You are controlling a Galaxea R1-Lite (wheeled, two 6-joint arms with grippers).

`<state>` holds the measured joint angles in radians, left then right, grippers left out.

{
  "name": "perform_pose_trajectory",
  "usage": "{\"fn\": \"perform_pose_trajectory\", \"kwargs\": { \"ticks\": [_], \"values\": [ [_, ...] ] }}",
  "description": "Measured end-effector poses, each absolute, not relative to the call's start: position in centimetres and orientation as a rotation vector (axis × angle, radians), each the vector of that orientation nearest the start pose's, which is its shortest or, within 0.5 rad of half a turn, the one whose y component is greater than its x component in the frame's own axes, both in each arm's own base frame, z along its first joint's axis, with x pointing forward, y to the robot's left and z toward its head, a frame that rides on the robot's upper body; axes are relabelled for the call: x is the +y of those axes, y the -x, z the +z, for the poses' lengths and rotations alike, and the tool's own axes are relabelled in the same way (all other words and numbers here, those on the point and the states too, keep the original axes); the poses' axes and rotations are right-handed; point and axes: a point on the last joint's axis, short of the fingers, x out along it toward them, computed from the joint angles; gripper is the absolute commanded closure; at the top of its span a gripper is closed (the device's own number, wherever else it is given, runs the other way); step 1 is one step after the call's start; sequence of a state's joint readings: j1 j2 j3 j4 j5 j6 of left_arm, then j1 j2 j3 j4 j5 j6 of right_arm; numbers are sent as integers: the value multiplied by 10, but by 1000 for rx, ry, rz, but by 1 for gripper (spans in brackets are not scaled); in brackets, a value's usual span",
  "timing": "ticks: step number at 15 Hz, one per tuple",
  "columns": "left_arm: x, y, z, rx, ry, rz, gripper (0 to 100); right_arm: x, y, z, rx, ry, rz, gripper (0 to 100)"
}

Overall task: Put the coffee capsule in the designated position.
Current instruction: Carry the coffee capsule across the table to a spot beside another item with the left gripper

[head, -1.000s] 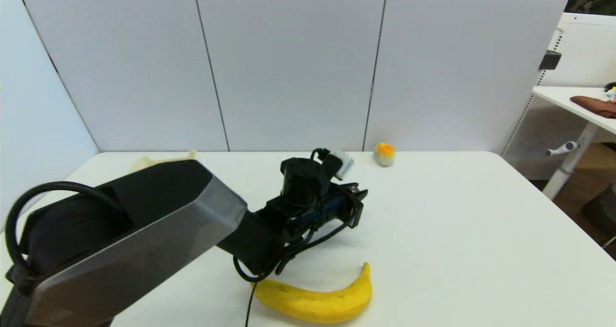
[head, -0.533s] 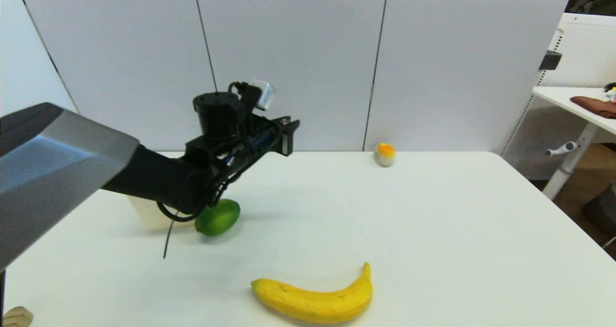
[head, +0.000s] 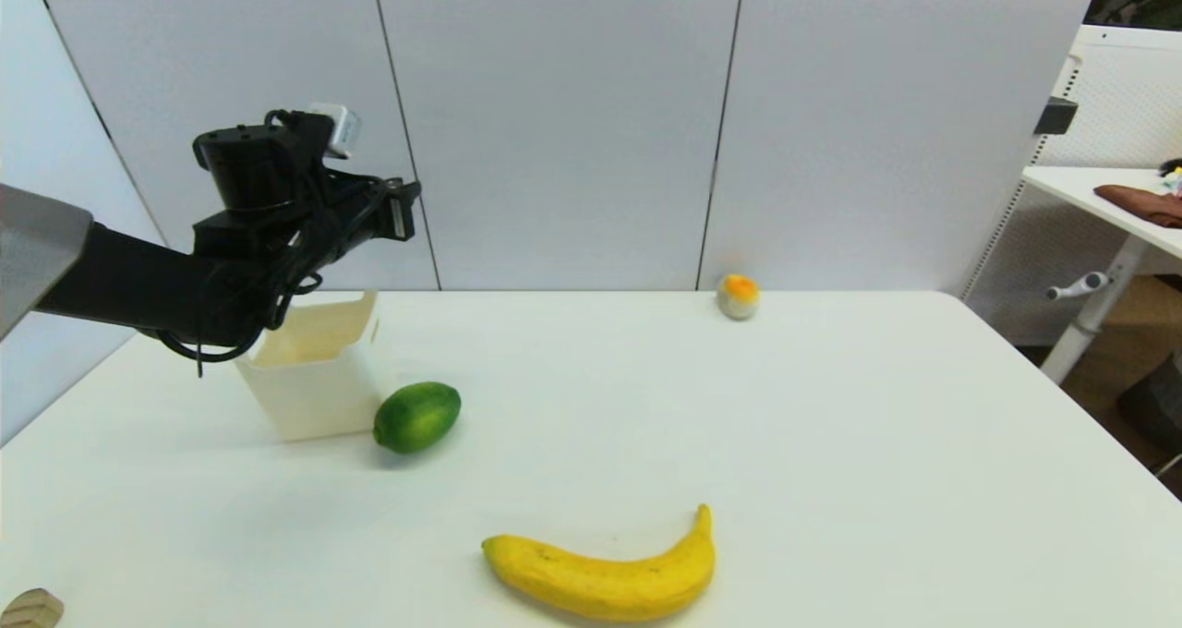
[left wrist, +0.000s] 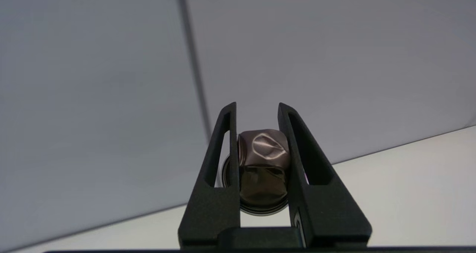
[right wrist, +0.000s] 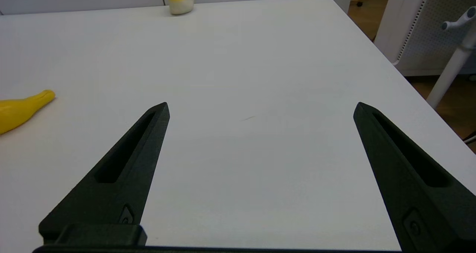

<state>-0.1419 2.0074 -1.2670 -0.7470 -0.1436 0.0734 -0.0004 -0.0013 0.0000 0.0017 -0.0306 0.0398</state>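
Now the left gripper (head: 403, 212) hangs high above the table's far left part, over and just behind the cream-white square bin (head: 314, 369), its fingers pointing toward the wall panels. Half a second ago it was lower and nearer the table's middle, its arm hiding most of the bin; a second ago it was down near the banana. With the arm risen and swung toward the left edge, the bin's open top and taller back wall now show in part. In the left wrist view the two fingers (left wrist: 223, 163) are clenched on the coffee capsule (left wrist: 263, 160), a dented grey-brown pod whose wider rim shows below the grip; the capsule is up in the air, not in the bin. A lime (head: 417, 416) lies touching or just beside the bin's near right corner, unmoved. The banana (head: 605, 573) lies near the table's front edge and the orange-and-grey ball (head: 738, 296) sits at the far edge, both as before. The right gripper (right wrist: 260, 109) hovers over the table (head: 831, 443) toward its right side, jaws spread wide with nothing between them.
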Motion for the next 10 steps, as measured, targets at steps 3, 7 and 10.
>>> {"fn": "perform_pose_trajectory", "kwargs": {
  "ticks": [3, 7, 10],
  "values": [
    [-41, -411, 220, 40, -72, -238, 100, -1, 23, 75, 0, -39, -32, 0],
    [-29, -414, 228, 152, -66, -211, 100, -1, 23, 75, 0, -40, -31, 0],
    [-25, -414, 224, 273, -60, -204, 100, -1, 23, 75, 0, -39, -32, 0]
  ]
}}
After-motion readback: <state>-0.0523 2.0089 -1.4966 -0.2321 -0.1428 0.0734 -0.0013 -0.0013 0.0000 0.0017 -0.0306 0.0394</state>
